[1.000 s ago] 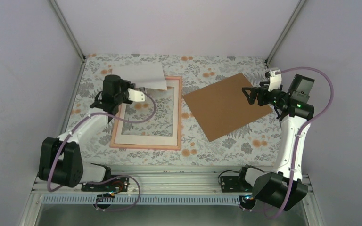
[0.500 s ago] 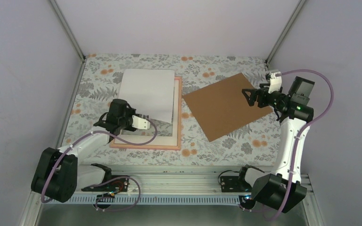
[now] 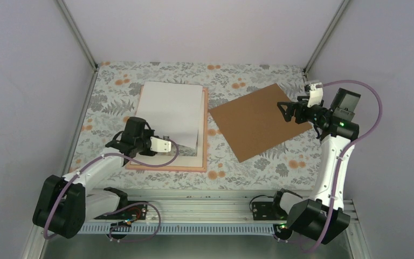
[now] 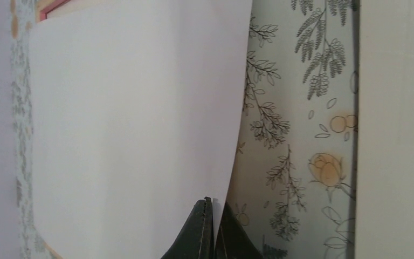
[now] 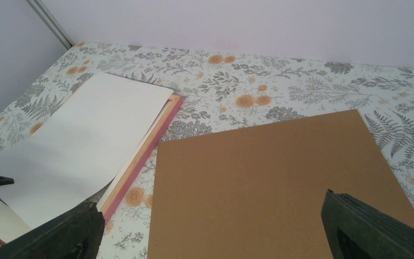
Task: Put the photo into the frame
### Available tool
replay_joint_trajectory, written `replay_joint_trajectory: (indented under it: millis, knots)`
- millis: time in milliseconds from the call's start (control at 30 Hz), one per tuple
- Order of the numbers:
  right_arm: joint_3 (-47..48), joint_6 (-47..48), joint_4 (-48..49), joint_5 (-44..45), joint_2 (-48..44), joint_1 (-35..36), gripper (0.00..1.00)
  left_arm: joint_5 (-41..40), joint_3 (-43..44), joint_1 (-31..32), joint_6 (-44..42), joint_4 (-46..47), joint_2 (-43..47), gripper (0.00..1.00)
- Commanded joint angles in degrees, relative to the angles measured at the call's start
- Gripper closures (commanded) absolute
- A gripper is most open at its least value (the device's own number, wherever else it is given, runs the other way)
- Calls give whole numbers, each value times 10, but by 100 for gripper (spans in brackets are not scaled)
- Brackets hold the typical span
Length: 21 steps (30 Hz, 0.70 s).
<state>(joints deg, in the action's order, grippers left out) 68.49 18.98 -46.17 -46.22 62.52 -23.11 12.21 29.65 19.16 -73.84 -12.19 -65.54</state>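
White-backed rectangular photo print [image 3: 172, 110] lies white side up over the thin pink-orange picture frame [image 3: 205, 135], long axis running near to far, near edge curled up, pinched in the closed left gripper [image 4: 214, 232]; right gripper [image 3: 283, 110] spread wide, empty, over flat brown board [image 3: 256, 124].

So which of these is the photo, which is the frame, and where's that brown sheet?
the photo [image 3: 172, 108]: top view, middle of its white back.
the frame [image 3: 188, 168]: top view, its pink-orange near edge.
the brown board [image 3: 259, 121]: top view, centre of its flat face.
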Motion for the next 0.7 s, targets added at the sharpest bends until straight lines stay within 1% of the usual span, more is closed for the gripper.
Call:
replay_joint_trajectory:
  millis: [0,167,300,467,667]
  knots:
    - [-9,-6,7,-20,-9,-10,0,17,2,3,31,-43,14,98]
    - [-9,-7,7,-23,-8,-11,0,28,9,5,54,-57,12,98]
    - [-11,-6,7,-24,-9,-11,0,33,14,8,57,-63,13,98]
    - [-13,-7,7,-23,-12,-12,0,55,39,8,74,-80,8,98]
    - [-13,-7,7,-25,-13,-14,0,55,54,9,80,-75,-5,98]
